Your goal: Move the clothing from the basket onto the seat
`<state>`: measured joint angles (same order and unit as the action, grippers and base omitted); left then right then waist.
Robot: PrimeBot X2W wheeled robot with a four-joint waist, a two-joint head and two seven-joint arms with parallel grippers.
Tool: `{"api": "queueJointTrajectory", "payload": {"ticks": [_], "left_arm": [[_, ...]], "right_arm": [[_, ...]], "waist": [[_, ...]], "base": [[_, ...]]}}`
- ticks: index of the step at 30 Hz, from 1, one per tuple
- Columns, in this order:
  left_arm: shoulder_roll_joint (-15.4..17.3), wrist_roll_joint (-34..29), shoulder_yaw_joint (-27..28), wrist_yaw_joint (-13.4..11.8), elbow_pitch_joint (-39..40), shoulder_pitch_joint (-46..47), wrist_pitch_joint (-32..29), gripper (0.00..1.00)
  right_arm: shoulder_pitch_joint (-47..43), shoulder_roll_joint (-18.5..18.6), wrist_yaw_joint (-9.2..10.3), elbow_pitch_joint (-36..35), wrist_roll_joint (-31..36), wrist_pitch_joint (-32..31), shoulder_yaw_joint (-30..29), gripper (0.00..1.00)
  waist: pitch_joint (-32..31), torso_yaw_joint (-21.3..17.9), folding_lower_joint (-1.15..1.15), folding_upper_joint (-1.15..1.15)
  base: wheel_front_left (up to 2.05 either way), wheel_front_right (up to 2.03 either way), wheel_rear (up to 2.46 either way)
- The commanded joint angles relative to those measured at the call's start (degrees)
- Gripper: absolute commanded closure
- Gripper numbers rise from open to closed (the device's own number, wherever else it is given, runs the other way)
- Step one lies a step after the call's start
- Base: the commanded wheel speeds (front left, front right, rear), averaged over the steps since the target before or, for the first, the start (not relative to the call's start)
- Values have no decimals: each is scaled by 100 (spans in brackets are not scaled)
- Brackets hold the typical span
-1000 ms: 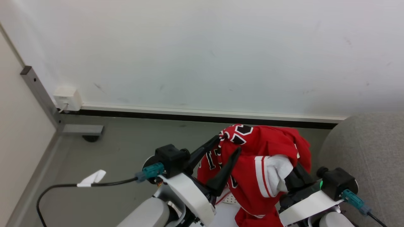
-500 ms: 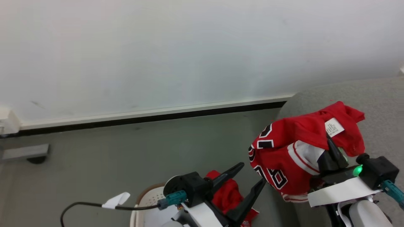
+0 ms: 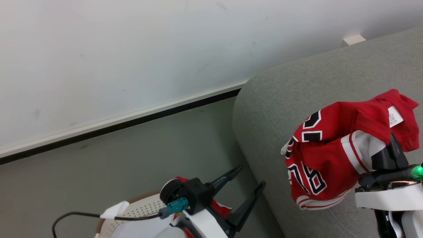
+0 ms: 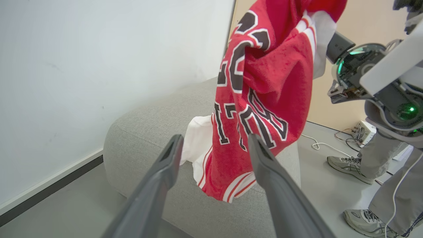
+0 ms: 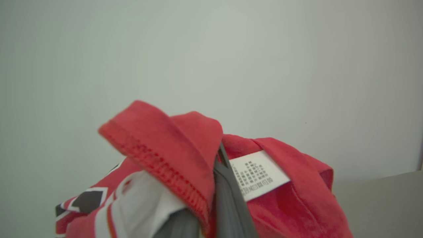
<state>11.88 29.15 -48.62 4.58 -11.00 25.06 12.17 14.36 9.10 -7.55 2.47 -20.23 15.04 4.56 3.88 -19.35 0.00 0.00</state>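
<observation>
White forearms (image 3: 386, 200), blk pincer fingers (image 3: 248, 205), teal plug (image 3: 173, 205), green LED (image 3: 419, 171)

Right fingers (image 3: 390, 156) pinch a red jersey (image 3: 324, 155) above the sofa (image 3: 281, 99).

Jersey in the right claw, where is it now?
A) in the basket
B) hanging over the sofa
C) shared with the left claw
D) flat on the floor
B: the jersey hangs from the right claw above the grey sofa; the left claw is open and empty.
</observation>
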Motion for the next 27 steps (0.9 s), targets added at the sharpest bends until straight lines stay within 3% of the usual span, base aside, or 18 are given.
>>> {"api": "queueJointTrajectory", "payload": {"ticks": [1,8,16,22,27], "left_arm": [[48,-77,18,-8,-39,51,58,0],[20,-85,5,-5,-123,87,124,0],[88,-114,-17,35,-128,225,114,0],[250,-174,-7,67,39,436,6,0],[460,-209,44,95,253,654,-80,0]], "right_arm": [[-102,48,12,-103,61,20,-48,100],[-178,124,12,-353,132,20,-140,100],[202,186,12,-349,156,21,-208,100],[1254,591,12,48,-54,-188,-189,100],[2380,1153,12,787,-362,-424,-358,100]], "waist": [[72,-229,0,0],[94,-402,0,0],[360,-245,0,0],[912,64,0,0],[1559,457,0,0]], "base": [[0,0,0],[0,0,0],[0,0,0],[0,0,0],[0,0,0]]}}
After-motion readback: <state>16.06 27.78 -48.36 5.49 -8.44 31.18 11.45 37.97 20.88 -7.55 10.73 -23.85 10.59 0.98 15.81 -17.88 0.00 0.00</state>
